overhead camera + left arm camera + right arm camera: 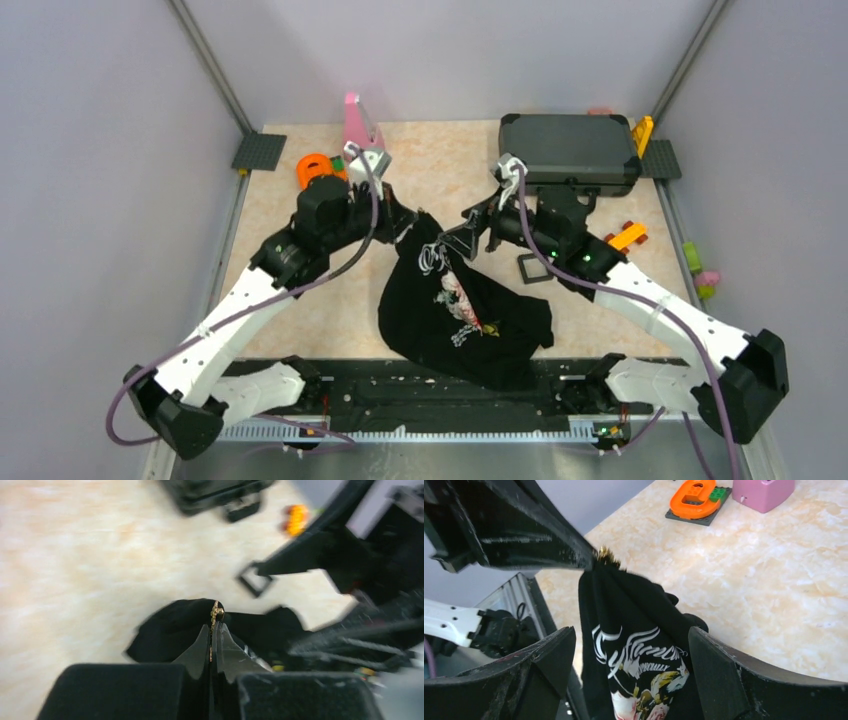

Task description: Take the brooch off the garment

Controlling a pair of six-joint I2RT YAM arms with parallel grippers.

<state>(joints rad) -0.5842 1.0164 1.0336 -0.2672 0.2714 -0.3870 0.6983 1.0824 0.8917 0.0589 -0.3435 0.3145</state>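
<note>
Gold brooch (pixel 216 614) is pinched edge-on in the closed left gripper (pixel 214 630), its long axis along the fingers and its tip poking out. The shirt (pixel 460 310) hangs beneath. Right gripper (pixel 631 637) gapes wide astride the shirt, gripping nothing.

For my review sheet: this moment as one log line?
left pincer: shut on brooch | shirt: hanging from brooch, partly on table | right pincer: open astride shirt, no grip | brooch: not yet off
</note>
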